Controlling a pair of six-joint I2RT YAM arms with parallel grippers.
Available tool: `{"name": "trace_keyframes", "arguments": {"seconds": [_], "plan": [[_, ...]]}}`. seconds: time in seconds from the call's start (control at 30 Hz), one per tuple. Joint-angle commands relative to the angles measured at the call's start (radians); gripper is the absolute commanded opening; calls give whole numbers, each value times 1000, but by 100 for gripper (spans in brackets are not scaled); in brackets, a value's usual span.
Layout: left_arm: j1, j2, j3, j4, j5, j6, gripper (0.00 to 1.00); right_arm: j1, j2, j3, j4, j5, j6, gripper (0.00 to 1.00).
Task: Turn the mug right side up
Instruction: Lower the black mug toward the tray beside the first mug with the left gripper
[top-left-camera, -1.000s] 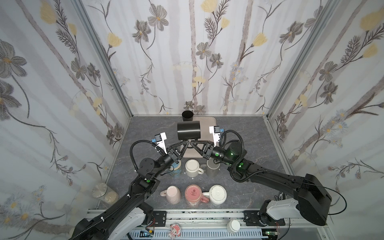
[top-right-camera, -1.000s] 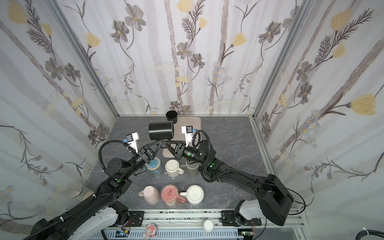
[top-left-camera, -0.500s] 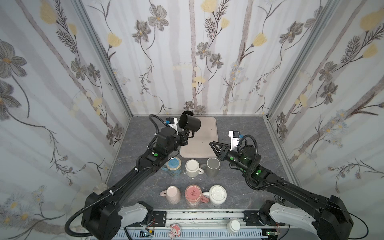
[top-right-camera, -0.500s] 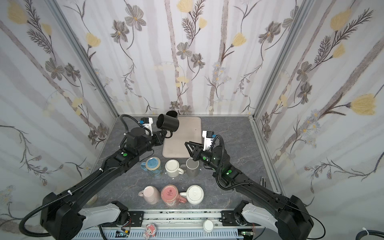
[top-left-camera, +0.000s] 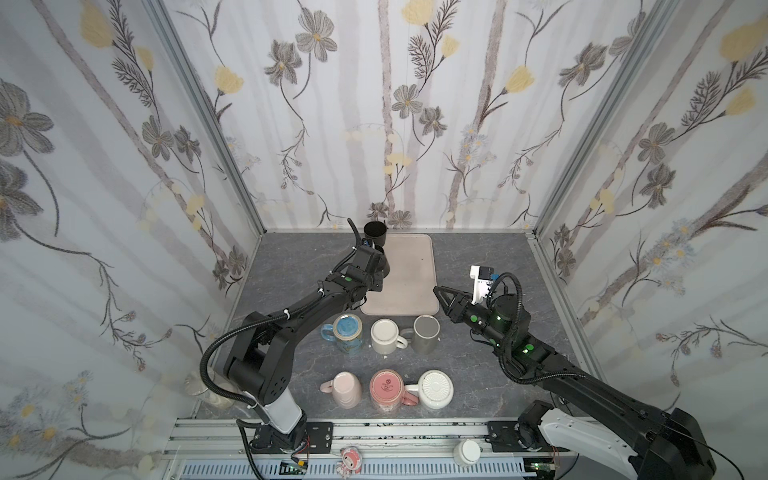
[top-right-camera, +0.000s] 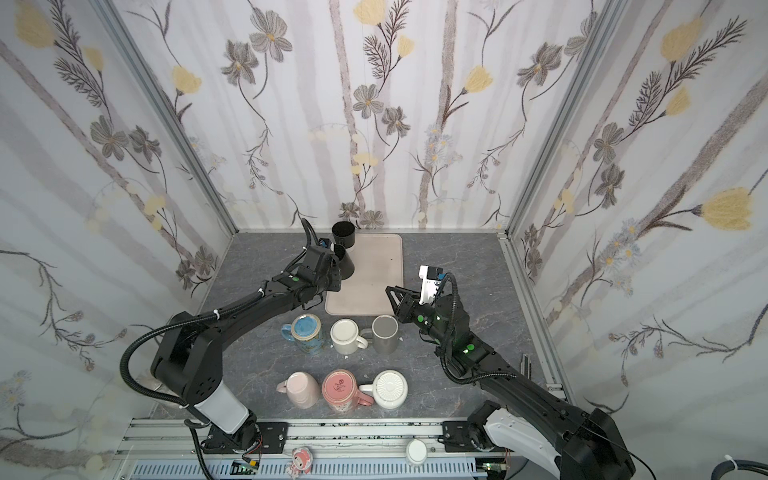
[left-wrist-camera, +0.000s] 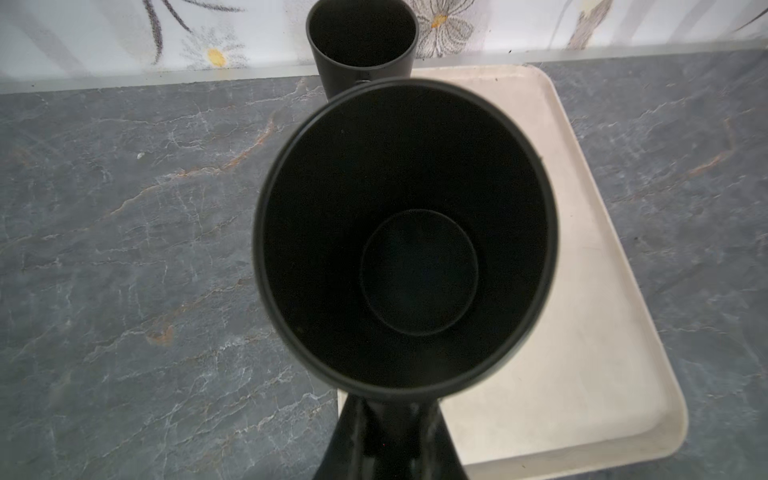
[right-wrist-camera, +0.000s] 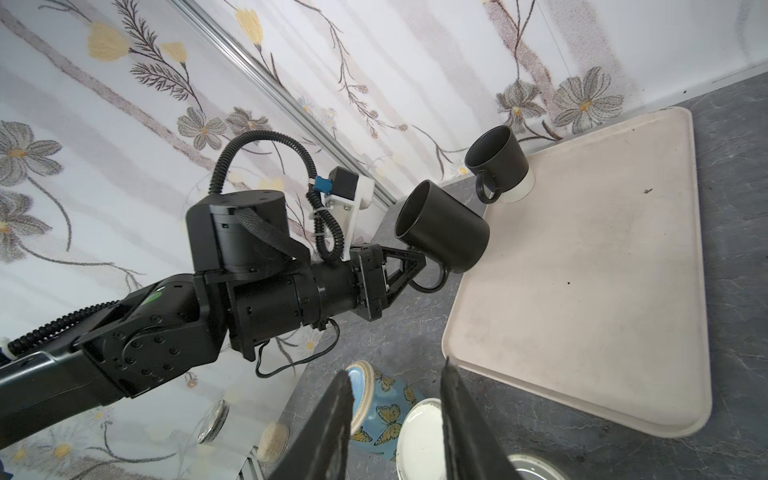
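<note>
- My right pincer (top-left-camera: 439, 293) has released and retreated, jaws apart.
- Left pincer (right-wrist-camera: 424, 266) alone clamps the black mug (right-wrist-camera: 446, 237) by its handle, tilted mouth-up over the tray's (right-wrist-camera: 582, 291) left edge; I judge only set-down remains.

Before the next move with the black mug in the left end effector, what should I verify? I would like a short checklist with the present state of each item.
1. Grip: left end effector shut on the handle of the held black mug: ok.
2. Held mug upright: not ok, it is tilted.
3. Its base resting on the tray: cannot tell.
4. Gap to the other black mug, which stands upright at the tray's corner: ok.
5. The right end effector open, empty and away from the held mug: ok.
</note>
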Motion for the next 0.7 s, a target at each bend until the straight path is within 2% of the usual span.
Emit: {"name": "trace_keyframes", "arguments": {"seconds": [0.0,0.27,0.67], "plan": [[4,71,60,85,-56,67,0,-9,-12,-3,0,-20,5,36],[28,227,164,93,-83,107,0,-41,-44,-14,-34,-22,0,36],[52,313,222,94,-93,130,0,-78,-61,-18,-46,-36,2,36]]}}
